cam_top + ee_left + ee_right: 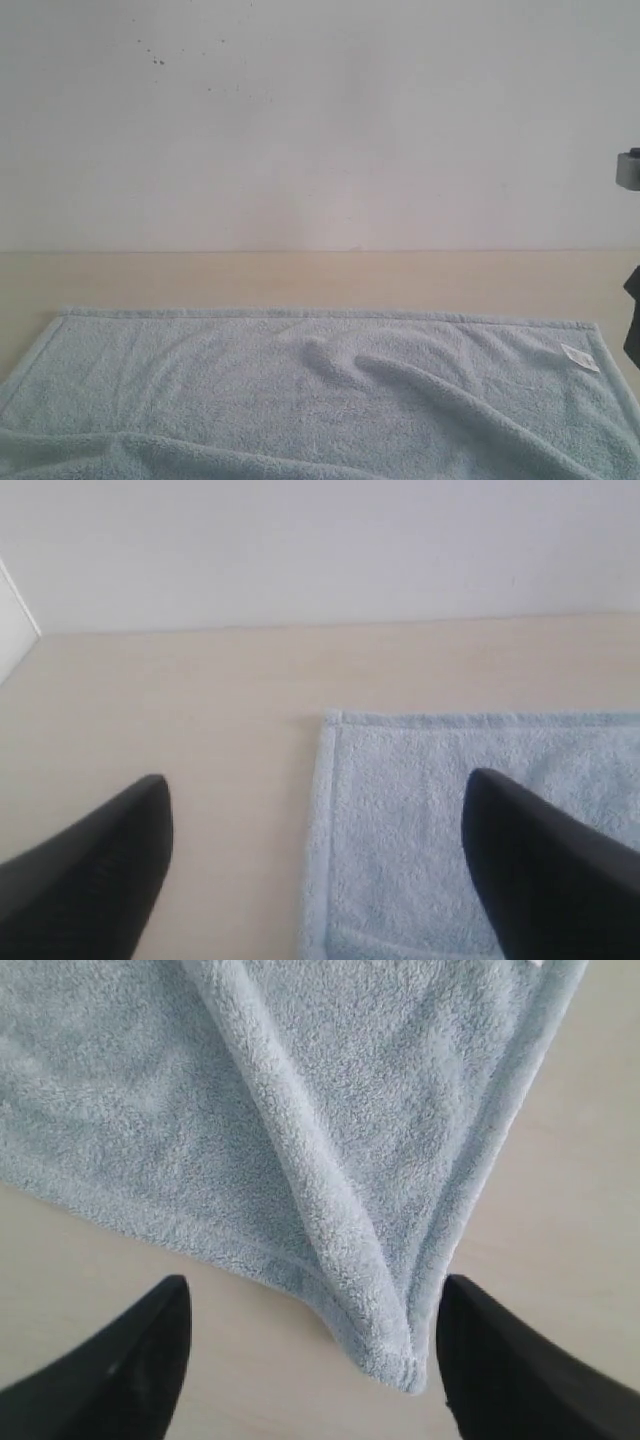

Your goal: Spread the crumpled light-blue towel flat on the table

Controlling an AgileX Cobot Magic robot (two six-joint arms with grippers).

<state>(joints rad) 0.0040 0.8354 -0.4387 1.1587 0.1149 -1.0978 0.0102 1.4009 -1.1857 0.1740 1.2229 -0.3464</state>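
A large rectangular pale light-blue fluffy terry towel [200, 380] lies on the wide, smooth, pale beige wood-toned table [300, 280], in front of a plain white wall [320, 120]. In the exterior view its far hemmed edge runs straight across the table and both far corners are laid out. A small white tag [580, 357] sits near the far right corner. The cloth is not quite flat. A soft raised ridge [450, 395] runs from about the middle toward the near right, and a lower crease crosses the near left part.

The left gripper [318, 785] is open, its two dark fingers [100, 870] spread wide and holding nothing. One finger is over bare table and the other over the cloth. The towel's left hem runs between them up to the far left corner.

The right gripper [312, 1290] is also open and empty. Its dark fingers [520, 1360] stand on either side of a towel corner [400, 1370], where a thick fold narrows to a point just beside the bare table. Whether the fingertips touch the table cannot be told.
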